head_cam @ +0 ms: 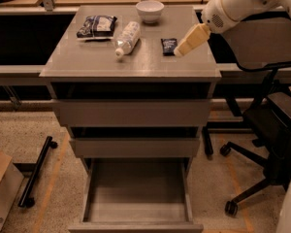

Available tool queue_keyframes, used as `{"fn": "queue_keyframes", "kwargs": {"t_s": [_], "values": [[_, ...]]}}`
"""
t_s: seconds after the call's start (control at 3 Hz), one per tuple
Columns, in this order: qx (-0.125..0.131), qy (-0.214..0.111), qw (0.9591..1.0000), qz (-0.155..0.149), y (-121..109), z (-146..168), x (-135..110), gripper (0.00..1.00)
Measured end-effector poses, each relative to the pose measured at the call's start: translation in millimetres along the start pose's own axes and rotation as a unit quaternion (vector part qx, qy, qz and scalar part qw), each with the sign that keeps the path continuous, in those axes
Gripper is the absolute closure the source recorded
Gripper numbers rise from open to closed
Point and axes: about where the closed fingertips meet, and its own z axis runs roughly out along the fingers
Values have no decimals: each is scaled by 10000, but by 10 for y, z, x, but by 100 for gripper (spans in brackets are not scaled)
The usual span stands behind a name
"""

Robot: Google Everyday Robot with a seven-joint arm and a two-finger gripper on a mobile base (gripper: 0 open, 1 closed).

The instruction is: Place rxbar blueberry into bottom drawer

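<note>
— Where did the small, flat, dark navy rxbar blueberry (168,45) lie?

— On the grey metal cabinet top (131,64), toward its right side, at about three o'clock from the clear plastic bottle (126,37) lying on its side. The white round bowl (150,9) stood at about eleven o'clock from the bar, and the crinkly dark-and-white bag (97,26) lay well apart near the left edge.

— And the cream-coloured gripper (178,52)?

— It slanted down from the white arm (233,6) at two o'clock, its tip just beside the bar's right edge, at about four o'clock from the wrapper. It was not touching the bar. I could not tell whether the claw was wide or narrow; it showed as one tapered wedge and held nothing I could see.

— The bottom drawer (136,226)?

— The lowest grey tray was pulled out, straight below at six o'clock. The two grey drawers above (131,113) were closed. A black office chair (274,125) stood at the cabinet's three o'clock.
</note>
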Motion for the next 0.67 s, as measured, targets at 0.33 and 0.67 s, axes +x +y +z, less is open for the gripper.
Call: {"fn": "queue_keyframes", "kwargs": {"t_s": [0.33,0.67], "values": [[-24,-7,9996,282,47,151,99,0],[-13,-223,9986,487,-31,397,58,0]]}}
